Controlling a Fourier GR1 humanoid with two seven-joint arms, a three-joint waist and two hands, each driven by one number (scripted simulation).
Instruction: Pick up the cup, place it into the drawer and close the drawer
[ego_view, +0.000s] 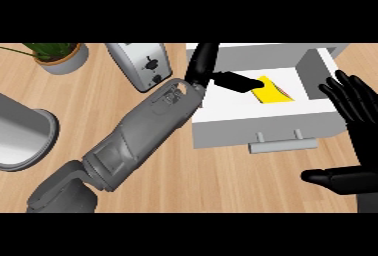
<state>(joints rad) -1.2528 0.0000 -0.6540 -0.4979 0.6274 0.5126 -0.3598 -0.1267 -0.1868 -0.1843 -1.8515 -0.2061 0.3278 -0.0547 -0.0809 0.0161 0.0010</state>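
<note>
Left forearm (133, 145) comes in from the lower left, crossing the wooden table (221, 185) diagonally toward the drawer. Right hand (354, 150) rests at the right edge, open, fingers up, thumb out, holding nothing. Grey metal pot (22, 135) sits at the left edge, partly cut off. White drawer (244, 107) is pulled out, its handle (284, 145) facing the robot. Left hand (221, 75) hangs over the drawer's back left part; fingers partly hidden, can't tell if they're open or curled. Yellow cup (272, 91) lies inside the drawer toward the middle, just beside or touching the left fingertip, can't tell which; seems already placed. Toaster (142, 65) stands just left of the left hand, potted plant (57, 55) in the far left corner. Likely stage: release and retreat, drawer not yet closed. Risks: pulling the left hand back could drag or tip the cup if contact remains; the forearm could bump the toaster beside it; pushing the drawer shut before the hand is out could trap it.
</note>
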